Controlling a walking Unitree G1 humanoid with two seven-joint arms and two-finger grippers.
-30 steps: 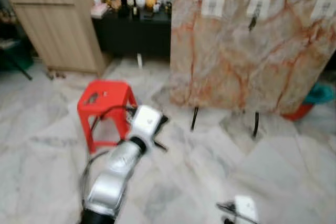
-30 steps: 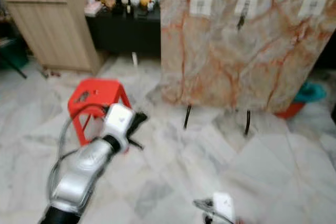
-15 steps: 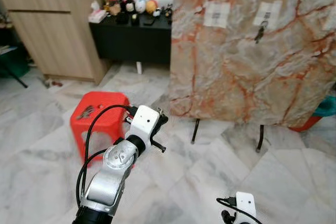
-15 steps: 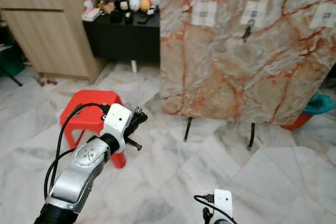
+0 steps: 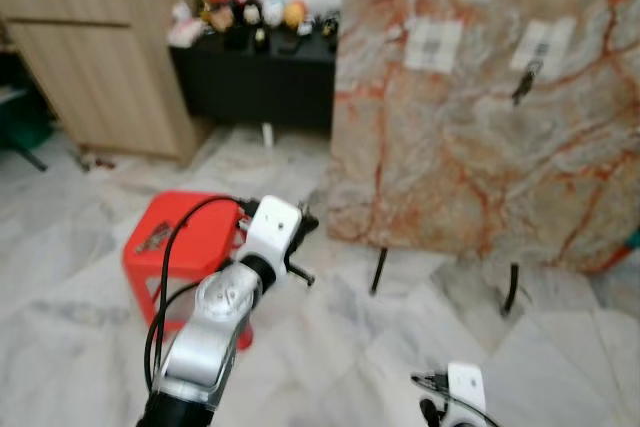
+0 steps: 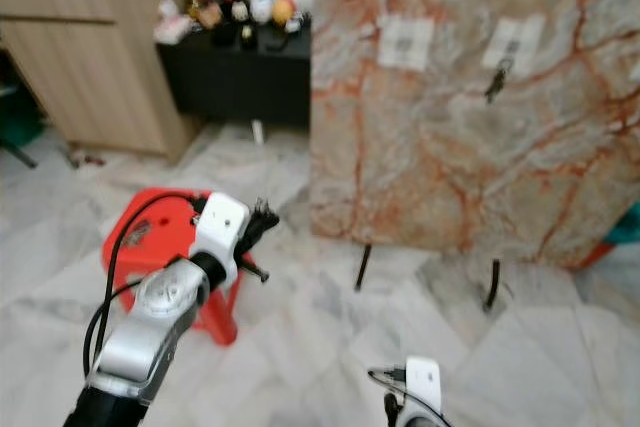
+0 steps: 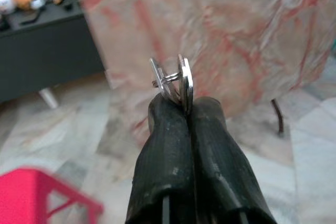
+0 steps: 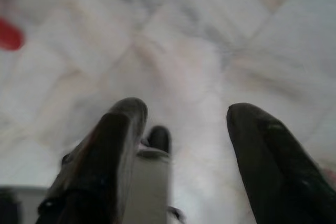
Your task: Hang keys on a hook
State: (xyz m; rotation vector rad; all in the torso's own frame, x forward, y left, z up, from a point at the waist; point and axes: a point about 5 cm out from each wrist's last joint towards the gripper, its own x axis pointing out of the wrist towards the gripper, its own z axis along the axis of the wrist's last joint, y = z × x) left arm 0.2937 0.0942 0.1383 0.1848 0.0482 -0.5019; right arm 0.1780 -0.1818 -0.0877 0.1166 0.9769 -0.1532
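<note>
left gripper [image 7: 184, 109] raised ahead to right of red stool [image 5: 170, 247], black fingers [image 7: 163, 150] pressed together on keys [image 7: 173, 77]; wrist view alone reveals metal keys poking past fingertips, aimed at marble board [image 5: 480, 97]. head views add white hook pads [image 5: 433, 44] on board, one set of keys hanging. right gripper [image 8: 184, 114] low over floor [image 8: 210, 35], jaws apart.

Silver left arm [image 5: 215, 322] — black cable loop, white wrist block, black fingers [image 7: 173, 150].
</note>
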